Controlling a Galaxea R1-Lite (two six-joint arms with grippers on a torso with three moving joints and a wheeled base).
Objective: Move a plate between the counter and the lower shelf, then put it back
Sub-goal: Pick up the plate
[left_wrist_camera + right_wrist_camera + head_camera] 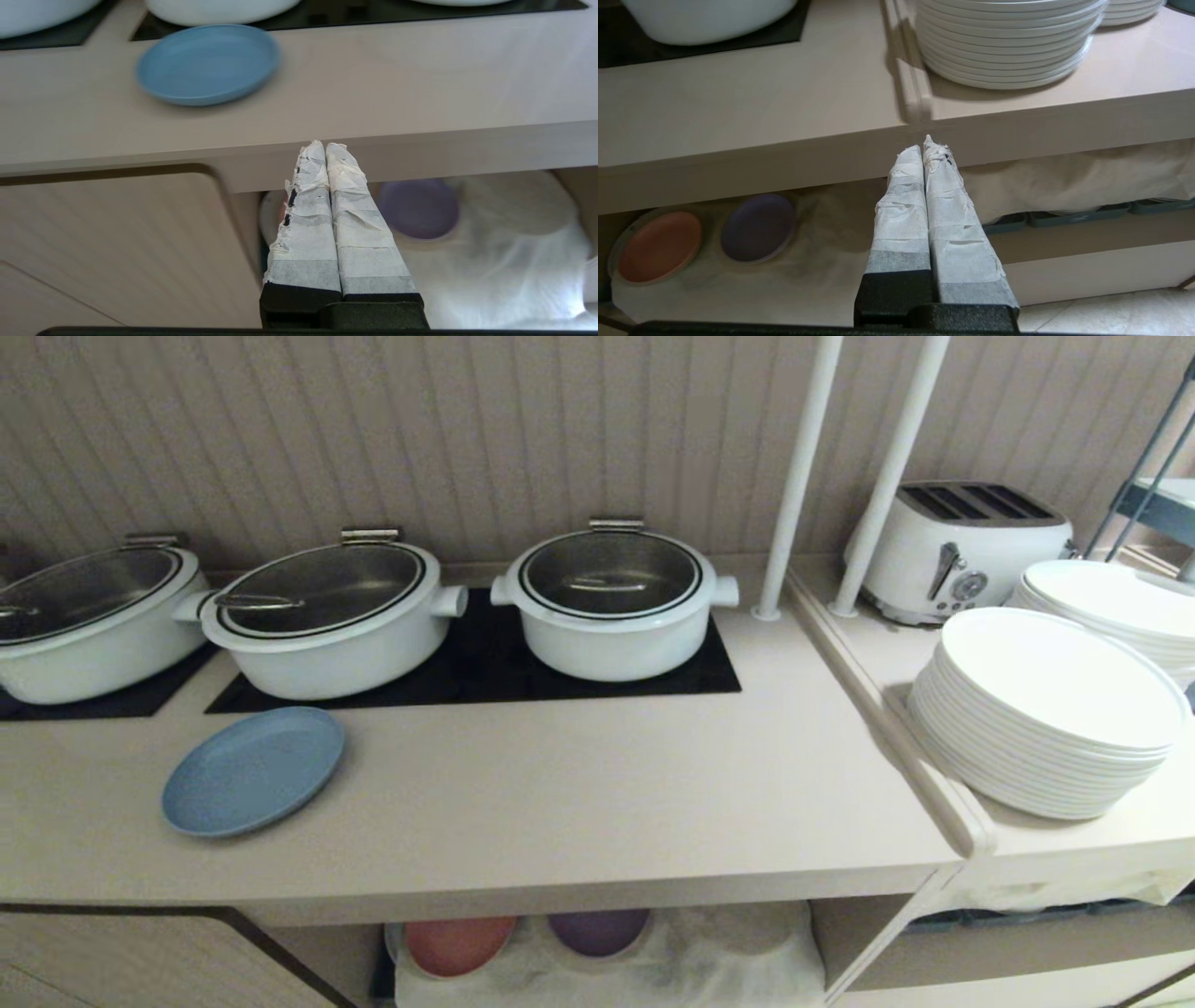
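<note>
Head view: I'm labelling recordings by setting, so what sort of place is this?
Probably a buffet serving counter: lidded warming pots on black panels, stacked white plates and a toaster.

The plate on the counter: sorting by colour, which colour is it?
Light blue plate, clearest in left wrist view.

The plate [253, 769] lies on the counter [579, 784] at 6 o'clock from the middle pot [329, 616]. Stacked plates [1046, 709] sit at 3 o'clock, the toaster [957, 549] behind them. Two plates [523, 938] lie in the lower shelf [709, 961].
</note>
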